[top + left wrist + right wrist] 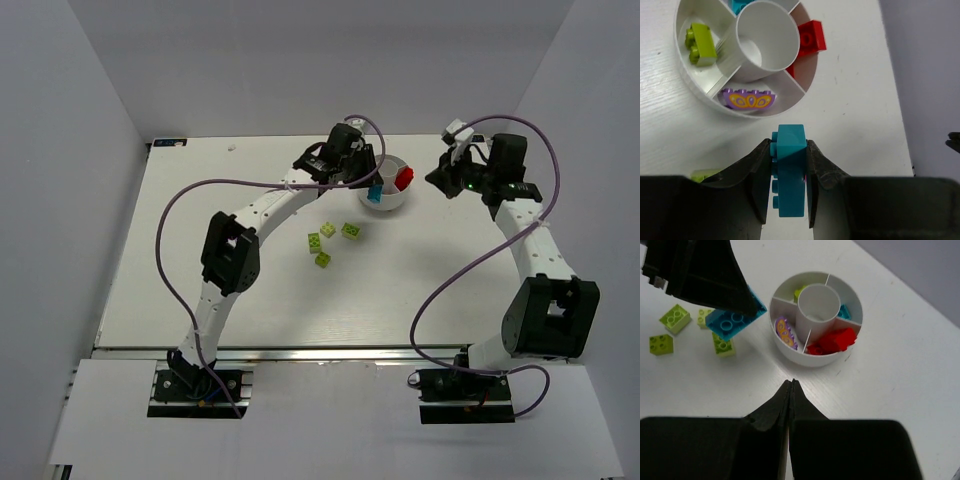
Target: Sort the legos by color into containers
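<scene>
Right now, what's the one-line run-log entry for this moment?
left gripper: shut on cyan lego near dish | right gripper: shut, empty | loose: four lime legos

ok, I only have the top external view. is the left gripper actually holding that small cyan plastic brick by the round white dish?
Observer: Yes. The left wrist view shows the left gripper shut on the cyan studded plastic brick, clamped by its sides.
Operator: which wedge already has cyan?
Observer: The one in the round white plastic dish across the centre well from the gripper. A small cyan plastic piece shows there at the frame's top edge.
Operator: right gripper carrying anything?
Observer: No. The right wrist view shows the right gripper shut and empty.
</scene>
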Motion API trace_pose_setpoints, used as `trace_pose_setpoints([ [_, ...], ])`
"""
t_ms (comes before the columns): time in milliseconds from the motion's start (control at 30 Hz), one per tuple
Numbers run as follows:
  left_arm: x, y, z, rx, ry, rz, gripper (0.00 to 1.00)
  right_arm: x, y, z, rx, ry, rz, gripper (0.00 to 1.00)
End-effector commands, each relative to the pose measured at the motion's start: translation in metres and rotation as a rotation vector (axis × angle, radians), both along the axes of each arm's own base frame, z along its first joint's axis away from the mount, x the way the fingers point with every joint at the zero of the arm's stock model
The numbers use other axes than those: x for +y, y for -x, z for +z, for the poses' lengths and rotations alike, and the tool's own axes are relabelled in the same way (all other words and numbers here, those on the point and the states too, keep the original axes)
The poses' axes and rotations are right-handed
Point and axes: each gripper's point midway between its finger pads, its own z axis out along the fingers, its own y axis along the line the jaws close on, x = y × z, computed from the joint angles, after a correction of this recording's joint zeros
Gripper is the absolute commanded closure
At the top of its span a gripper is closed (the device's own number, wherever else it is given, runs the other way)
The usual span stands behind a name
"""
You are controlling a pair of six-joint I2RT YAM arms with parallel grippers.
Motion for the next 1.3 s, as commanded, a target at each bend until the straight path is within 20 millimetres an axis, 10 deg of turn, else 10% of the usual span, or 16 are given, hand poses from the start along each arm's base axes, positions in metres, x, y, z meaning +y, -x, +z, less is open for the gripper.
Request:
trace_pose_setpoints([
  [0,0.011,0.012,0.009,0.009,-0.092,0.031,0.90,-0.011,0.009,-0.026,0.104,0.101,-0.019,1.00],
  [233,0.009,0.012,0.025,-0.068,-0.063,0.039,0.90,0.000,-0.013,-0.025,0.139,0.032,0.021,0.98],
  [367,0.003,0.006,0.054,-0.184,0.000,0.012,0.90,0.031,-0.001,-0.001,0.208,-0.156,0.164,0.57],
  [633,0.011,0.016,0.079,-0.234,0.125,0.072,0.92,0.065,0.021,-0.012,0.385,-0.376,0.142,0.21],
  [1267,0.016,0.028,0.099,-0.240,0.254,0.151,0.92,0.122,0.005,0.003,0.373,-0.462,-0.040,0.23],
])
